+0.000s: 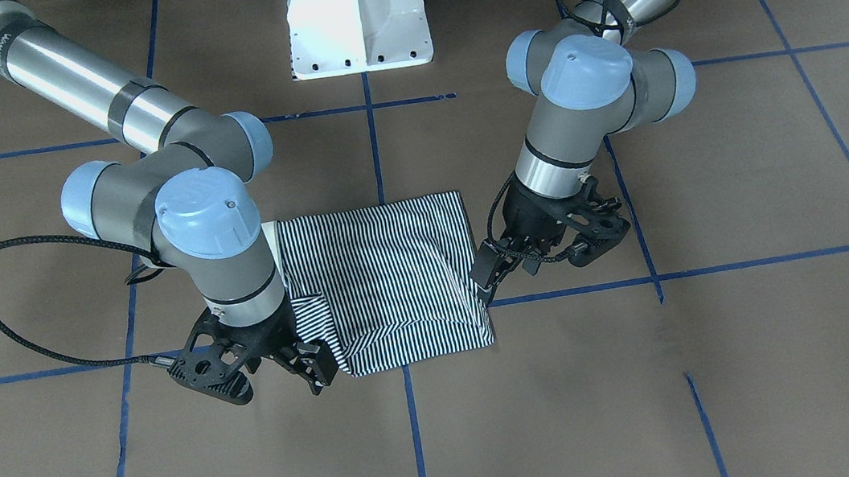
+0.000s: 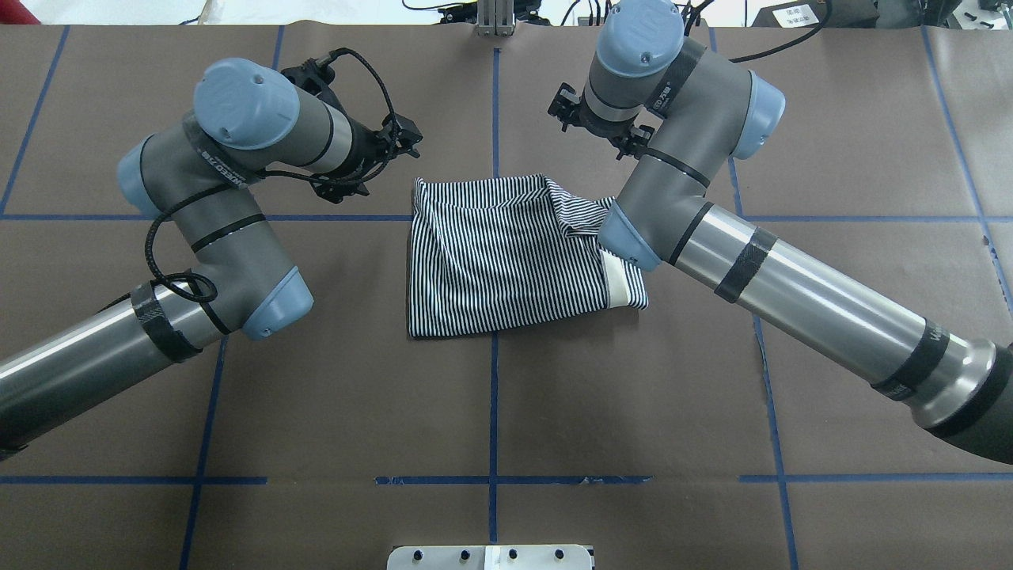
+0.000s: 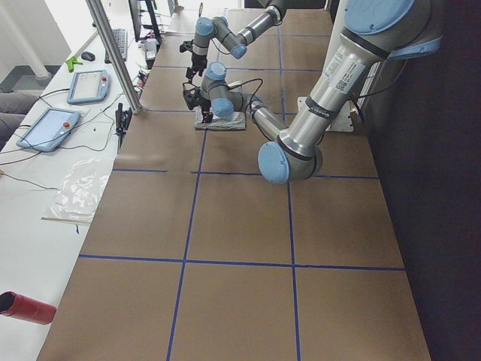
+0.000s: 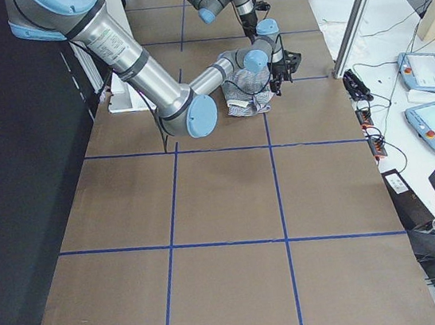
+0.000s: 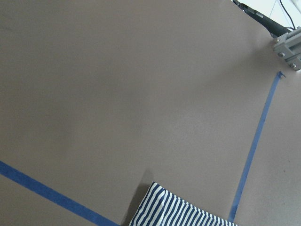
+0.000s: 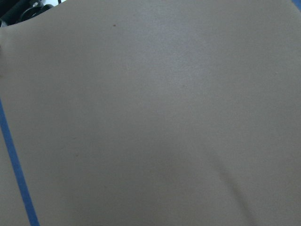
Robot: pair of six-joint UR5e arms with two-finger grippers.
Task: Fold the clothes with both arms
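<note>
The striped polo shirt [image 1: 388, 275] lies folded into a rough square at the table's middle [image 2: 506, 261]. Its cream collar [image 2: 617, 279] shows at the edge under my right arm. My left gripper [image 1: 490, 275] hovers just beside the shirt's edge, appears open and holds nothing. In the left wrist view only a corner of the shirt [image 5: 178, 212] shows, on bare table. My right gripper [image 1: 311, 370] sits at the opposite corner next to a raised fold, also apparently open and holding no cloth. In the overhead view its wrist mostly hides it. The right wrist view shows only table.
Blue tape lines [image 1: 375, 155] grid the brown table. The white pedestal base [image 1: 357, 20] stands at the robot's side. Beyond the far edge a side bench carries tablets [image 3: 49, 128], a metal post [image 3: 113, 53] and a red cylinder [image 3: 26, 307].
</note>
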